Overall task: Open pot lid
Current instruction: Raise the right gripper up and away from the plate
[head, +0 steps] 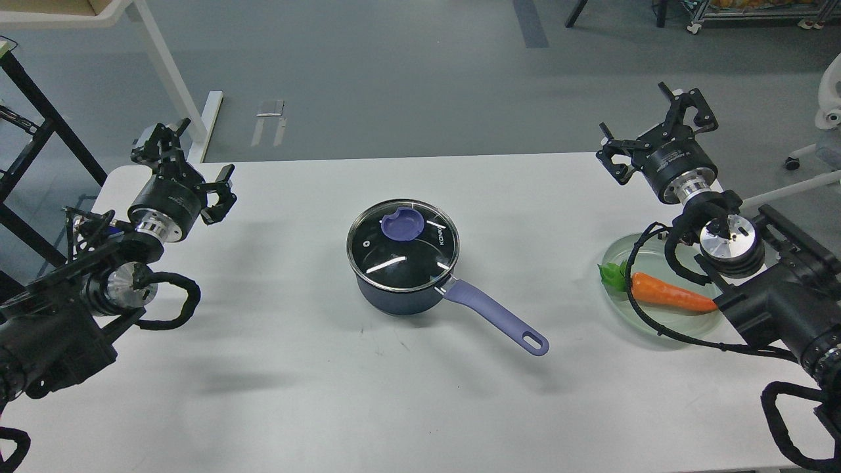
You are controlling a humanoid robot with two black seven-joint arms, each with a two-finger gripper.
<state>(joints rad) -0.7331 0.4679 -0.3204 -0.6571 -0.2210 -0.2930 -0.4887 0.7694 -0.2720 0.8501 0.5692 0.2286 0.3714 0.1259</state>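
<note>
The pot [394, 299], a small dark blue saucepan, stands in the middle of the white table. Its lavender handle [494, 316] points toward the front right. The pot lid [401, 263], clear glass with a steel rim and a purple-blue knob [402, 226], sits closed on the pot. My left gripper [194, 161] hovers open over the table's far left corner, well away from the pot. Off the far right edge, my right gripper [647, 128] is also open and holds nothing.
A pale green glass plate [657, 266] with an orange carrot [671, 296] lies on the right of the table [263, 368], partly under my right arm and its cables. A white desk leg [172, 79] and a black frame [39, 125] stand beyond the far left corner.
</note>
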